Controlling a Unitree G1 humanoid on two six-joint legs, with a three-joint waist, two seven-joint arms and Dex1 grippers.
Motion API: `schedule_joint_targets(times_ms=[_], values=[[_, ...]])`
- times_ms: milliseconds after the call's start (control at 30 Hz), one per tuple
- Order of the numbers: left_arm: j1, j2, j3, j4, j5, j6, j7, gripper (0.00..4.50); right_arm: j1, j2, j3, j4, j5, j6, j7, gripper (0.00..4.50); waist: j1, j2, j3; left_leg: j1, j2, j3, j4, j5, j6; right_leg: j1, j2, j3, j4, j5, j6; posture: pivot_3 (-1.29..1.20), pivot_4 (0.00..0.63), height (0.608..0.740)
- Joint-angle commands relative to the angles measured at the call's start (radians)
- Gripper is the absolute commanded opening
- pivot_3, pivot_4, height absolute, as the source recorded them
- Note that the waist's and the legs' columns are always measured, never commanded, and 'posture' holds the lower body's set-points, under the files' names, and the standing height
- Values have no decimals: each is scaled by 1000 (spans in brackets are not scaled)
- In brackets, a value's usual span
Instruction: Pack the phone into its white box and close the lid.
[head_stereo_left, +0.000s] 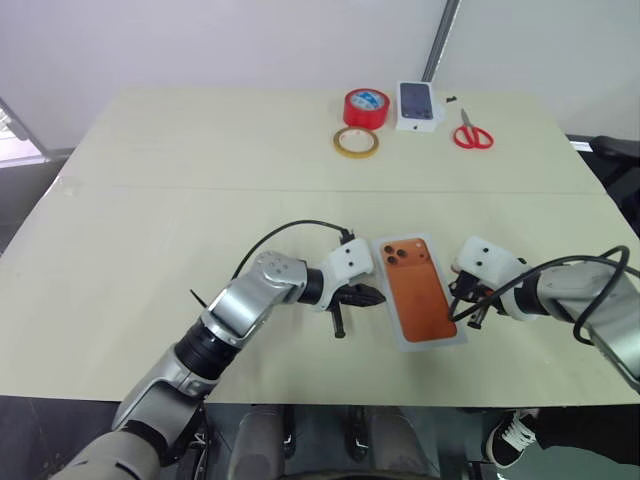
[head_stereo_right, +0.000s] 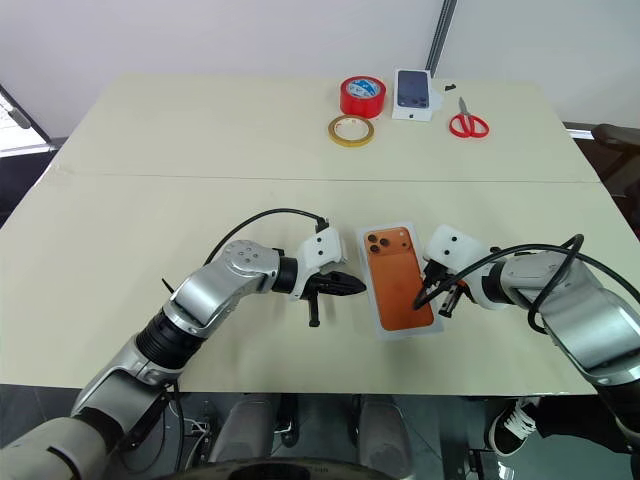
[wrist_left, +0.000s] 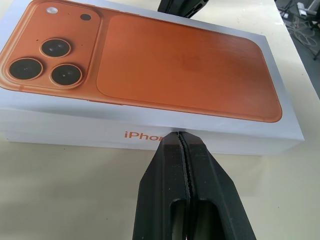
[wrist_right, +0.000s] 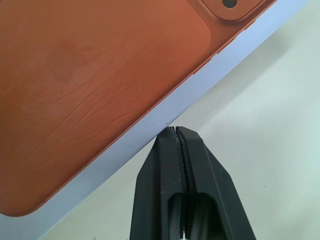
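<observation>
The lid (head_stereo_left: 417, 288), its printed orange phone facing up, sits fully down over the white box near the front edge of the table (head_stereo_left: 150, 200), between the two grippers. The left gripper (wrist_left: 181, 137) has its fingers pressed together with the tips at the lid's long side wall. The right gripper (wrist_right: 175, 131), fingers likewise together, meets the opposite long edge and grips nothing.

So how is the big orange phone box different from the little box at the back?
The lid on the near box shows an orange phone; the small white box shows a dark one. The lid looks bigger and lies near, between the shut left gripper and right gripper; the small box sits far back beside the red tape and scissors. Both are white and lie flat on the table.
</observation>
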Motion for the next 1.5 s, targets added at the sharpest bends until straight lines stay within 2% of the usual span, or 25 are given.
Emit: schedule_joint_targets(times_ms=[33,500,633,767,900,1200,1333,1500], values=[[-6,-10,3,-10,-1,-16,1,0,-2,8,-7,-8,-7,-22,3,26,0,0,0,0,0,0,0,0,0,0,0,0,0,0,0,0,150,740],[-2,-47,23,19,0,-15,49,0,-21,32,-15,52,-49,-29,-43,26,1,0,0,0,0,0,0,0,0,1,0,0,0,0,0,0,150,740],[14,-28,45,-10,-25,5,42,0,-42,17,-37,68,-51,-48,-21,26,0,0,0,1,0,0,1,0,0,1,0,0,0,0,0,0,150,740],[23,-23,115,-33,-70,25,52,0,-56,10,-75,77,-35,-71,4,26,0,0,0,1,0,0,1,0,0,1,1,0,1,0,0,0,150,740],[-26,-60,193,-12,-104,40,93,0,-20,3,-137,45,25,-101,83,26,3,0,0,1,0,0,1,0,0,1,0,0,1,0,0,0,150,740],[-132,-128,84,229,54,-68,170,0,144,2,-168,-115,110,-108,158,26,2,0,0,4,-1,-1,1,0,0,5,0,0,0,0,1,0,150,740],[-161,-148,30,324,112,-66,171,0,187,19,-90,-113,53,-74,79,26,1,-1,-1,5,-1,-1,0,0,0,5,0,0,0,-1,1,0,150,740],[-153,-148,21,339,134,-71,154,0,183,30,-83,-102,53,-65,53,26,0,-5,-7,7,0,-2,0,-1,0,8,0,-1,-1,-1,1,0,150,740]])
